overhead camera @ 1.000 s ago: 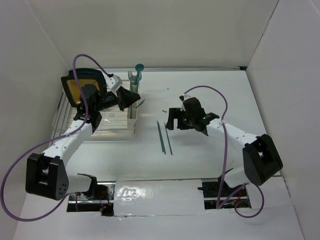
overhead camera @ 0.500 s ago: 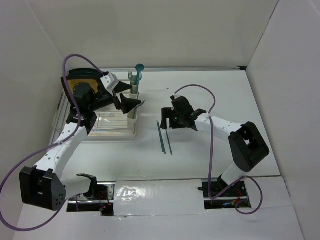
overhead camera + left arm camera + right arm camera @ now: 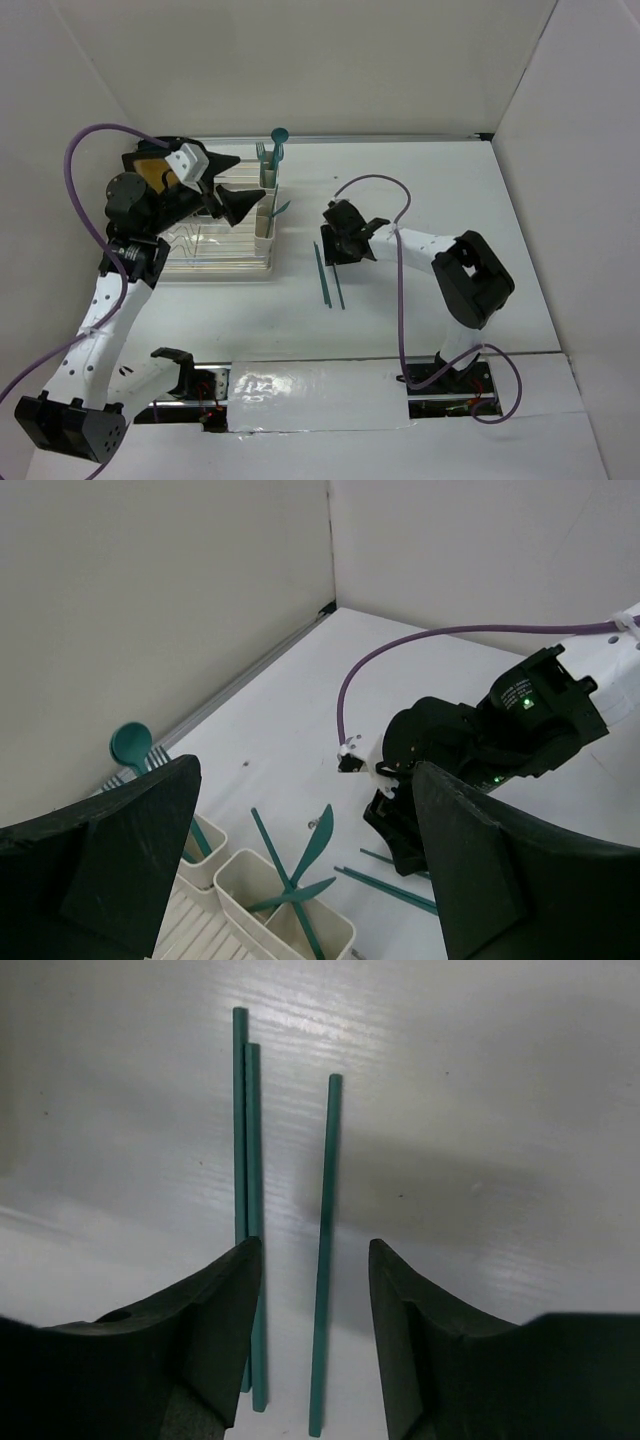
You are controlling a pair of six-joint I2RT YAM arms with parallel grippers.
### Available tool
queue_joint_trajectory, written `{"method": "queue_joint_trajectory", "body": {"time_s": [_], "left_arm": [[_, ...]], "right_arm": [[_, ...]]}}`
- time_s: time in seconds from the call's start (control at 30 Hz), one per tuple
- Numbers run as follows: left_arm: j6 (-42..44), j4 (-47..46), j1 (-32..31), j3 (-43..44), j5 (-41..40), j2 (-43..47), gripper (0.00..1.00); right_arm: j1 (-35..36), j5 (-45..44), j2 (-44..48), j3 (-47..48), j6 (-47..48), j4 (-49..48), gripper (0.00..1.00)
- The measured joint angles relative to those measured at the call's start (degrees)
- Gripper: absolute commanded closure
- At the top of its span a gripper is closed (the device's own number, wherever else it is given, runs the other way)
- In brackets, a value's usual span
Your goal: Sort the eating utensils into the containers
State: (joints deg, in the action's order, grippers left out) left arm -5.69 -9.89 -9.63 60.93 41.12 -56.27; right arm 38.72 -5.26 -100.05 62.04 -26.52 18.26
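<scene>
The containers (image 3: 265, 228), a row of cream-white cups, stand at the rack's right end. A teal spoon (image 3: 279, 135) and fork (image 3: 262, 150) stick up from the far cups. Crossed teal knives (image 3: 314, 841) lean in a nearer cup (image 3: 244, 854). My left gripper (image 3: 248, 178) hangs open above the cups, holding nothing. Three slim teal utensils lie on the table: a pair (image 3: 245, 1160) and a single one (image 3: 325, 1210). My right gripper (image 3: 335, 248) is low over their far ends. Its jaws straddle the single one, with a gap on each side.
A clear wire dish rack (image 3: 215, 248) lies left of the cups, with a yellow-and-black plate (image 3: 150, 172) at its far left corner. White walls enclose the table on three sides. A small dark speck (image 3: 327, 217) lies near the right gripper.
The left gripper opened and rose up and left, leaving a knife in the cup. The right gripper moved left and down over the loose utensils, and its jaws narrowed.
</scene>
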Motion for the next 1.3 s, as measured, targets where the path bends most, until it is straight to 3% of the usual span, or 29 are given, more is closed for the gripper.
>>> {"method": "queue_joint_trajectory", "body": {"time_s": [0.17, 0.33, 0.5, 0.8, 0.93, 1.07, 1.3], "left_arm": [[0.9, 2.8, 0.5, -1.5, -1.9, 1.7, 0.00], [1.0, 5.2, 0.8, -2.1, -2.9, 3.0, 0.00], [1.1, 6.2, 0.8, -2.1, -3.0, 5.2, 0.00], [-2.3, 11.3, 0.9, -0.9, -3.5, 4.6, 0.07], [-6.9, 13.7, 0.3, 1.3, -3.4, 1.6, 0.10], [-10.7, 16.7, -4.1, 8.2, -4.2, -5.1, 0.10], [-18.7, 17.4, -12.3, 17.0, -12.2, -15.1, 0.12]], "right_arm": [[1.6, -1.6, -1.8, 0.0, 0.0, 0.7, 0.65], [2.0, -3.5, -3.6, 0.3, -0.3, 1.4, 0.73], [2.0, -4.2, -3.9, 0.3, -0.3, 1.2, 1.00], [1.1, -2.2, -1.7, 0.9, 0.3, 3.6, 1.00], [-2.8, 3.8, 11.1, -0.5, 1.7, 1.0, 1.00], [-6.7, 9.5, 24.6, -0.5, 2.4, -5.1, 1.00], [-7.6, 19.5, 30.9, -2.6, 2.1, -13.5, 1.00]]}}
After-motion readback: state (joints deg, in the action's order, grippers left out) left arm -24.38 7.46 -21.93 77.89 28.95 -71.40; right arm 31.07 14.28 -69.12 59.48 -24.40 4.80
